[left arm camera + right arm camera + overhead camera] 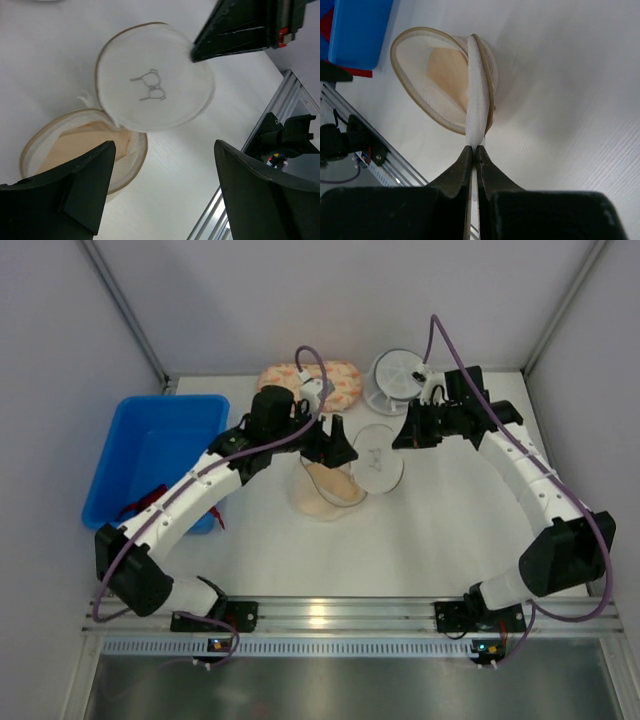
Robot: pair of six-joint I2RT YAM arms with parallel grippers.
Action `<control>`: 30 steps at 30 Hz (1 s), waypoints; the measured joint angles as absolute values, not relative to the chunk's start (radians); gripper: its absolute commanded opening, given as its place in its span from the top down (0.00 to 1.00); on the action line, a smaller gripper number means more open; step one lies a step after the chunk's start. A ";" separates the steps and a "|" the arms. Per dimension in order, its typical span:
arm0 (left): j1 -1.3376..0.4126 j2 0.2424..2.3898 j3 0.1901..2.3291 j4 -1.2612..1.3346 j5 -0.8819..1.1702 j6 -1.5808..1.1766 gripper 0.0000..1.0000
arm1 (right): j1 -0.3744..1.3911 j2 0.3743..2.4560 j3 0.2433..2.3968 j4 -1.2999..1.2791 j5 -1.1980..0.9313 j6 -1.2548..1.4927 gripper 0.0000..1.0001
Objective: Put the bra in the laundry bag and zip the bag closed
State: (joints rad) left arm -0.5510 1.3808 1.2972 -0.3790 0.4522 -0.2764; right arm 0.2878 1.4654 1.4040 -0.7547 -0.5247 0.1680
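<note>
Entry: white tabletop [430,530], matte, fenced by pale grey wall panels [200,300], with an aluminium rail [330,615] along the near edge. At centre we list the laundry bag [378,460], unzipped, with the bra [335,485] lying in its lower dome. The right gripper [474,148] pinches the other dome's rim (mesh caught between closed fingers). The left gripper [165,165] hangs above, jaws spread wide, holding nothing. At the back are a floral pouch [345,380] and a white ribbed container [395,375]. On the left is a blue bin [150,450].
</note>
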 measured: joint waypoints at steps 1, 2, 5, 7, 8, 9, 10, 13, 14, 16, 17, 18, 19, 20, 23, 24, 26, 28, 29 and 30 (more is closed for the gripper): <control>-0.591 1.394 1.310 -0.372 0.431 -0.283 0.14 | 0.288 1.467 1.404 -0.754 -0.525 0.173 1.00; -0.631 1.406 1.321 -0.370 0.400 -0.288 0.13 | 0.289 1.470 1.404 -0.752 -0.524 0.189 1.00; -0.760 1.458 1.347 -0.358 0.297 -0.290 0.13 | 0.303 1.475 1.411 -0.749 -0.519 0.216 1.00; -0.826 1.491 1.360 -0.355 0.238 -0.291 0.14 | 0.317 1.477 1.415 -0.748 -0.517 0.229 1.00; -0.855 1.509 1.367 -0.355 0.213 -0.292 0.14 | 0.324 1.477 1.415 -0.748 -0.517 0.234 1.00; -0.878 1.530 1.377 -0.354 0.184 -0.296 0.15 | 0.330 1.478 1.415 -0.749 -0.517 0.241 1.00; -0.896 1.549 1.386 -0.353 0.159 -0.302 0.16 | 0.335 1.480 1.415 -0.748 -0.517 0.248 1.00; -0.923 1.592 1.406 -0.352 0.086 -0.316 0.19 | 0.340 1.484 1.415 -0.748 -0.516 0.265 1.00; -0.933 1.604 1.412 -0.352 0.058 -0.319 0.20 | 0.340 1.484 1.415 -0.748 -0.516 0.271 1.00; -0.944 1.627 1.430 -0.352 0.006 -0.325 0.23 | 0.340 1.484 1.415 -0.748 -0.517 0.284 1.00; -0.947 1.639 1.441 -0.350 -0.017 -0.328 0.23 | 0.340 1.484 1.415 -0.748 -0.517 0.290 1.00; -0.951 1.652 1.454 -0.350 -0.046 -0.330 0.25 | 0.342 1.484 1.415 -0.747 -0.519 0.298 1.00; -0.952 1.664 1.464 -0.350 -0.072 -0.332 0.26 | 0.343 1.484 1.414 -0.746 -0.521 0.304 1.00; -0.953 1.678 1.473 -0.348 -0.100 -0.335 0.27 | 0.345 1.484 1.414 -0.746 -0.522 0.312 1.00; -0.955 1.707 1.485 -0.343 -0.158 -0.335 0.34 | 0.352 1.484 1.412 -0.741 -0.531 0.326 1.00; -0.955 1.711 1.487 -0.343 -0.163 -0.334 0.35 | 0.353 1.484 1.407 -0.733 -0.527 0.328 1.00; -0.955 1.714 1.487 -0.344 -0.183 -0.334 0.37 | 0.353 1.484 1.396 -0.725 -0.532 0.338 1.00; -0.955 1.714 1.487 -0.344 -0.195 -0.339 0.46 | 0.353 1.484 1.394 -0.723 -0.541 0.345 1.00; -0.955 1.714 1.487 -0.343 -0.197 -0.342 0.51 | 0.353 1.484 1.394 -0.720 -0.544 0.346 1.00; -0.955 1.714 1.487 -0.344 -0.197 -0.345 0.60 | 0.354 1.484 1.394 -0.719 -0.548 0.350 1.00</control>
State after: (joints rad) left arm -0.9546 1.7138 1.4868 -0.3435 -0.1967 -0.3450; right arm 0.3538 1.4837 1.3941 -0.7185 -0.5480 0.3500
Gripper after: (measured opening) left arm 0.527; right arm 0.018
